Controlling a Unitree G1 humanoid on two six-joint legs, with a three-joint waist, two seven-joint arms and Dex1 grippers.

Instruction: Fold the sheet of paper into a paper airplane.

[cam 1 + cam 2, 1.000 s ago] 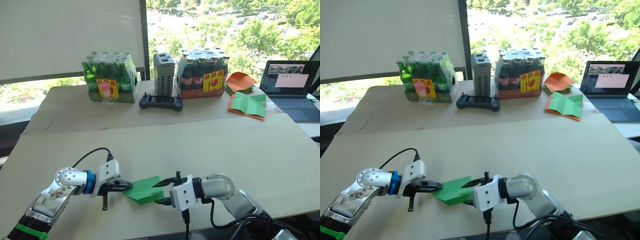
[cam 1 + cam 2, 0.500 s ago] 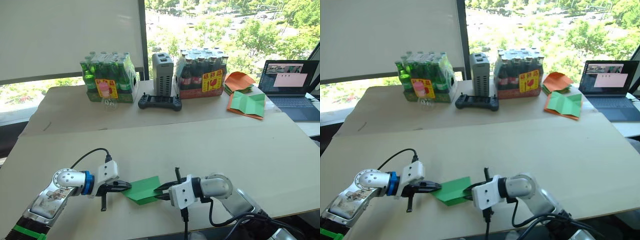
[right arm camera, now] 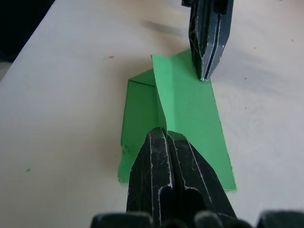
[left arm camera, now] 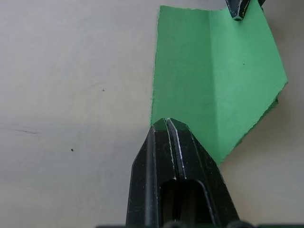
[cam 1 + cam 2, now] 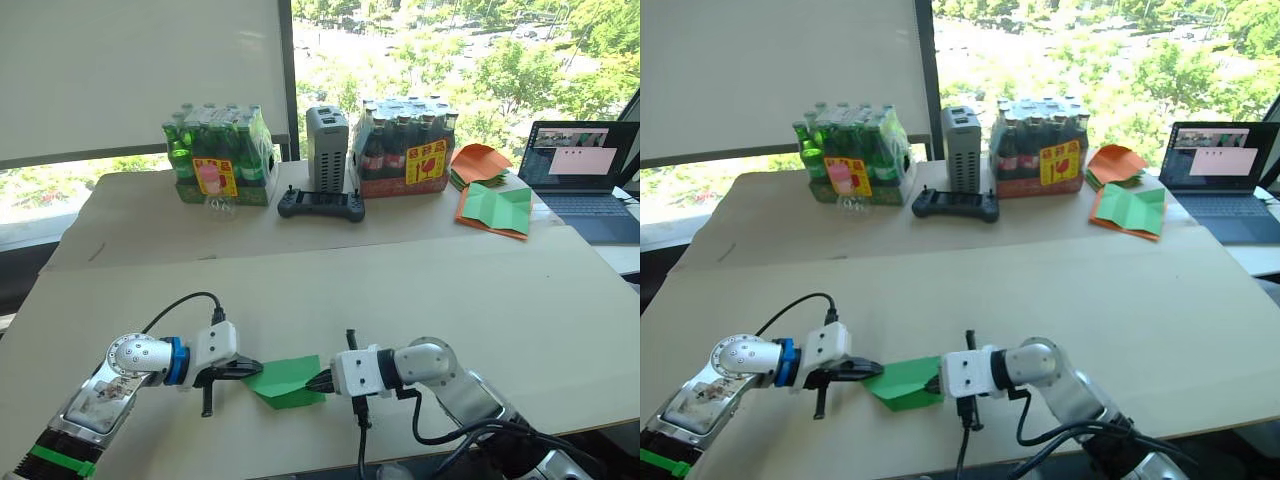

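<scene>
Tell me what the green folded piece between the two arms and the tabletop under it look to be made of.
The sheet of paper: thin matte green paper, judging by its sharp crease lines and slightly ragged cut edges. The table: looks like pale, smooth matte board, perhaps laminate or painted wood, with faint scuffs and specks; the exact material is unclear.

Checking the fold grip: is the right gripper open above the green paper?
No, the right gripper has its fingers shut together on the edge of the sheet of paper.

paper [image 5: 287, 379]: lying on the near desk [image 5: 420, 290], between both grippers
left gripper [image 5: 252, 368]: touching its left edge
right gripper [image 5: 320, 382]: touching its right edge
</scene>
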